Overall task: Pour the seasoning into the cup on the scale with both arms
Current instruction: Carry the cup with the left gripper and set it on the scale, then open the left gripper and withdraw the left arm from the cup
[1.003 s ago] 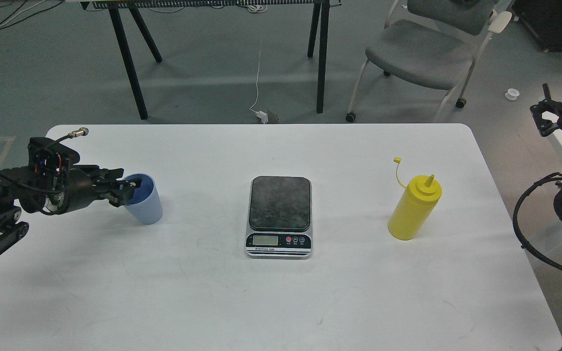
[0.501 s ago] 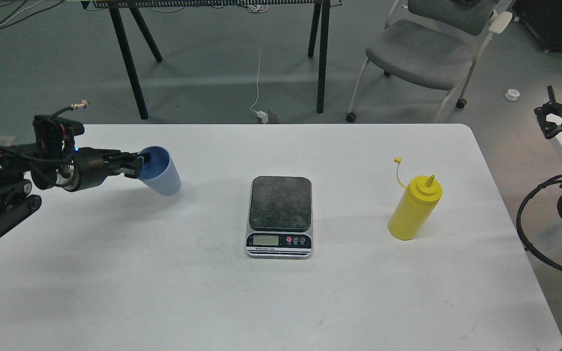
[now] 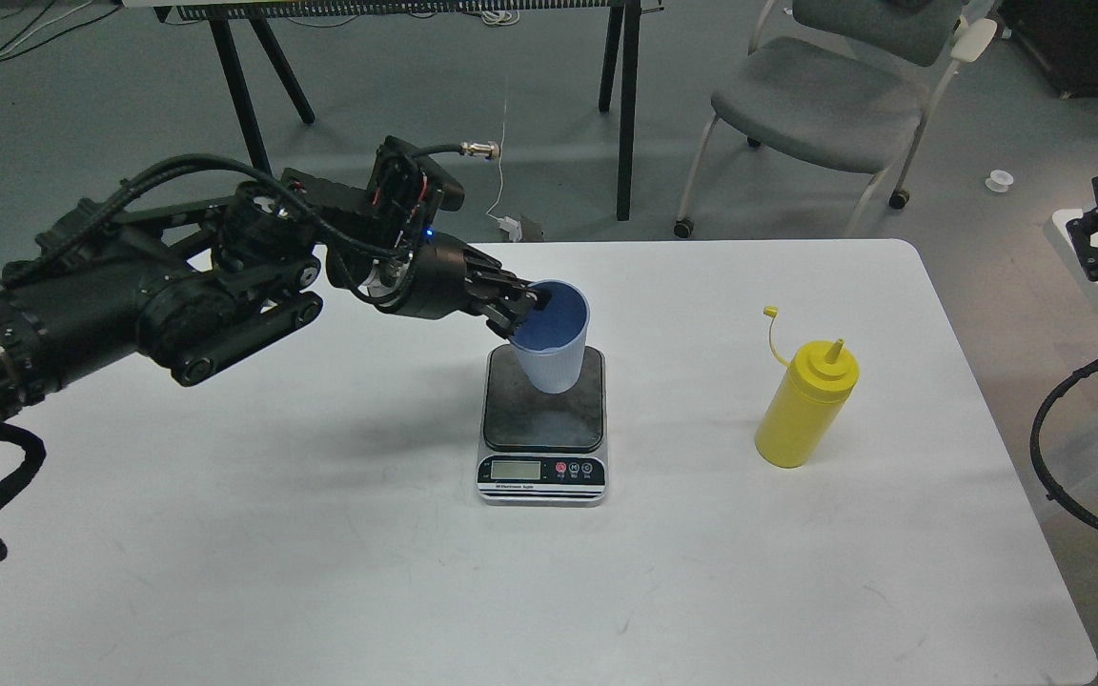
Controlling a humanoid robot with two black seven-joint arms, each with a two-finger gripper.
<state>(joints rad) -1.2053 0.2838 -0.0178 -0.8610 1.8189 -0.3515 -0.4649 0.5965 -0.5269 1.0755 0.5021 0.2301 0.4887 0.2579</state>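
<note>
Above the scale [image 3: 542,424] at the table's [image 3: 320,572] centre, the left gripper [image 3: 522,310] pinches the blue cup's [image 3: 552,348] rim, fingers clamped on it. The yellow bottle [image 3: 804,405] stands at three o'clock from the scale, well apart. At the right edge, the right gripper [image 3: 1097,229] is open.

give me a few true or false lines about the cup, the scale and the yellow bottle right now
1. The left gripper grips the blue cup by its rim. True.
2. The cup lies tipped over on the table. False: it is upright over the scale platform.
3. The yellow bottle stands right of the scale. True.
4. The right gripper holds the bottle. False: it is off by the right edge, away from it.
5. The bottle's cap is on the nozzle. False: it hangs off on its strap.
</note>
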